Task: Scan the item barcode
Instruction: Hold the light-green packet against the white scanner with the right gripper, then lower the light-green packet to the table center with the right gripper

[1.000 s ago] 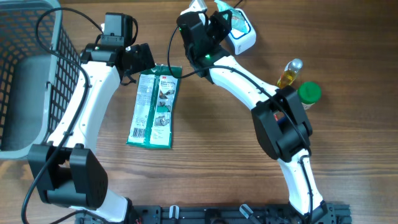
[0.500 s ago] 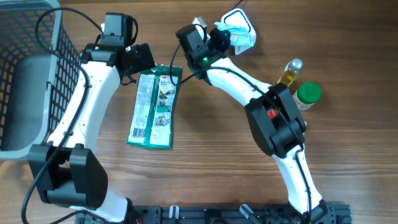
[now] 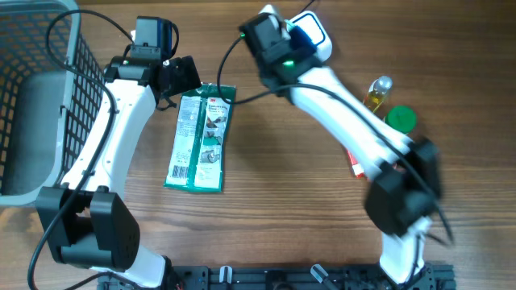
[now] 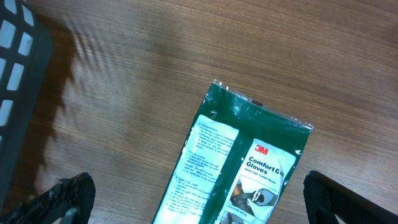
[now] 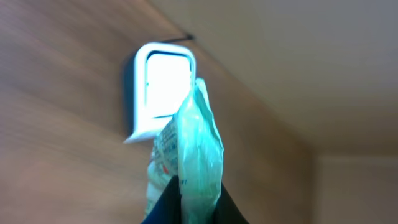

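Shows packet (image 5: pixel 199 155) edge-on in the right wrist view, long axis running up out of the jaws, free end pointing toward scanner (image 5: pixel 163 87). Has right gripper (image 5: pixel 186 202) pinched tight on the packet's lower end, dark fingers (image 5: pixel 163 208) closing around it. Puts the packet's upper end just in front of the scanner's lit window; touching or apart, cannot tell. Finds left gripper (image 4: pixel 205 202) spread wide, holding nothing, hovering over gloves pack (image 4: pixel 249 168) lying flat on table (image 4: pixel 155 56), near basket (image 3: pixel 81 89).
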You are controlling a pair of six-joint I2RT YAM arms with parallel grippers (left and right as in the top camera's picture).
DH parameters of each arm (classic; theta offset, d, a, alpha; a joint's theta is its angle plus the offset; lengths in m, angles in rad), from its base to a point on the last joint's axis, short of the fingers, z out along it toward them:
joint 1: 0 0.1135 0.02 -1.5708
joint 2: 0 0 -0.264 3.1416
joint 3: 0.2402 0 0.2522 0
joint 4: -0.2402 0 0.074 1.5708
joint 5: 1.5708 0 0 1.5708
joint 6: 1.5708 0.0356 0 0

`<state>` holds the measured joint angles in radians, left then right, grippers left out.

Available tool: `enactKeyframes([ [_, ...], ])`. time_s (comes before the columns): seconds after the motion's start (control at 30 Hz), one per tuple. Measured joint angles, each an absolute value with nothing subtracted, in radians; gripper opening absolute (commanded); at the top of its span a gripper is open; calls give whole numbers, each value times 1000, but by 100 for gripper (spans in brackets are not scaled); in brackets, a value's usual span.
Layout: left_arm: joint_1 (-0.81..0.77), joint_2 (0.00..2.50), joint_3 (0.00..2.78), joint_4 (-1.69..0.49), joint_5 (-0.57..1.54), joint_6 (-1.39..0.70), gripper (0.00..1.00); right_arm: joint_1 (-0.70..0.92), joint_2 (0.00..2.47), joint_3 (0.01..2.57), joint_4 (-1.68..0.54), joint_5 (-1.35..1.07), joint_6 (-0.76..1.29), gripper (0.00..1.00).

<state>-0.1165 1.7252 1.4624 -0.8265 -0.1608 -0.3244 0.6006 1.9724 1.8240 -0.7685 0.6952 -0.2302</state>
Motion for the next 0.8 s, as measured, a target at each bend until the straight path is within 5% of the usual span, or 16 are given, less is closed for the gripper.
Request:
enactKeyframes([
  [0.23, -117, 1725, 1462, -826, -160, -324, 100, 517, 1815, 1830, -1280, 50, -2, 4],
  [0.5, -117, 1725, 1462, -826, -160, -324, 100, 499, 1845, 1484, -1265, -128, -28, 6],
  [0.57, -117, 1725, 1462, -826, -160, -324, 100, 499, 1848, 1444, -1227, -89, -16, 54],
  [0.6, -117, 1725, 1462, -826, -161, -324, 100, 499, 1848, 1427, -1205, -62, -4, 65],
  [0.7, -117, 1725, 1462, -826, -160, -324, 100, 498, 1848, 1406, -1151, 8, 27, 85],
  [0.8, -117, 1725, 1462, -826, -161, -324, 100, 497, 1848, 1404, -1071, 40, 64, 82],
])
